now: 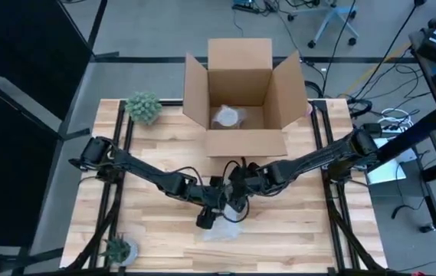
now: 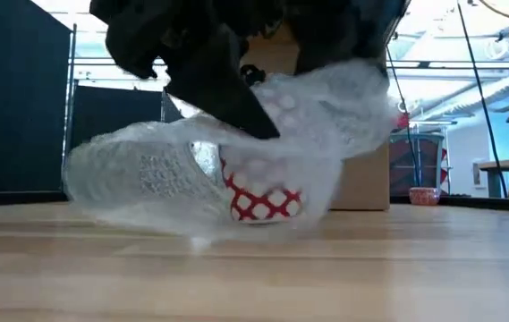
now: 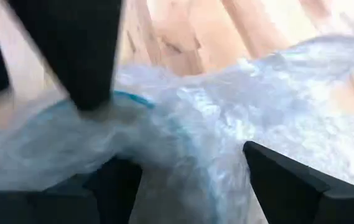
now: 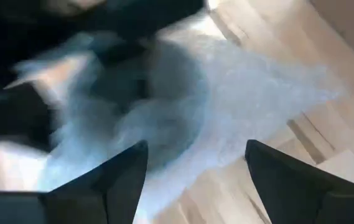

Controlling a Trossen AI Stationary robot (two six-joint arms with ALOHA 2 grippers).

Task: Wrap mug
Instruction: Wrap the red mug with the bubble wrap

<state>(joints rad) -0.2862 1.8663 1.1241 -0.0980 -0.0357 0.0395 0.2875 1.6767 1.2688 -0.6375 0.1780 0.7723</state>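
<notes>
Your wooden table (image 1: 294, 222), lab room behind, open cardboard box (image 1: 238, 96) at rear, red-checked mug (image 2: 263, 201) in bubble wrap (image 2: 147, 174) before box, left gripper (image 3: 192, 180) and right gripper (image 4: 195, 174) spread open over it

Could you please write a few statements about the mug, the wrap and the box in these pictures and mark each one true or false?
1. The mug has a red and white pattern. True.
2. The mug stands inside the cardboard box. False: it sits on the table, in front of the box.
3. Bubble wrap lies over the mug. True.
4. The left end effector waits at the table's edge. False: it meets the right end effector at the wrap.
5. The box flaps are shut. False: they stand open.
</notes>
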